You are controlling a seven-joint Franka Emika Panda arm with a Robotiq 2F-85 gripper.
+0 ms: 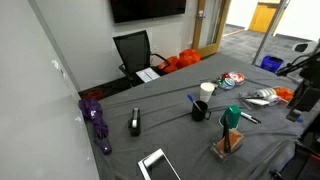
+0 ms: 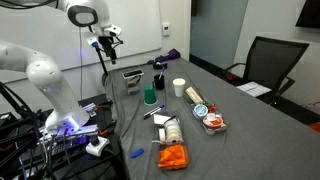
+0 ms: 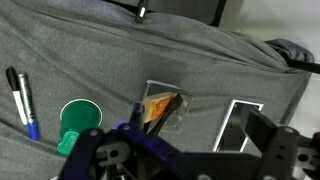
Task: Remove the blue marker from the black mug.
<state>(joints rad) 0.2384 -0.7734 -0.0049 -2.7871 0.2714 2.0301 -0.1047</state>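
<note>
Look for the blue marker (image 1: 191,100) standing tilted in the black mug (image 1: 201,111) near the middle of the grey-clothed table (image 1: 120,100), with its upper end poking out over the rim, just in front of the white cup (image 1: 207,88). Do not mistake it for the loose markers (image 3: 22,100) lying flat on the cloth beside the green mug (image 3: 80,122) in the wrist view. Expect a light, stiff, smooth plastic stick: unlikely to bend under the pads, but probably slick enough to swivel or slip when pinched close to the tip. Take hold across the barrel on the exposed stretch a little above the rim, then draw up along the lean rather than straight sideways, so as not to lever against the mug wall. Treat the mug as light too, and liable to tip or skid on the cloth under a dragging pull. Note the gripper (image 2: 106,42) hanging high over the table's end, well apart from the black mug. Judge it spread wide and empty from the wrist view, with nothing between the fingers. Cannot confirm the opening from either exterior view; too small there.
</note>
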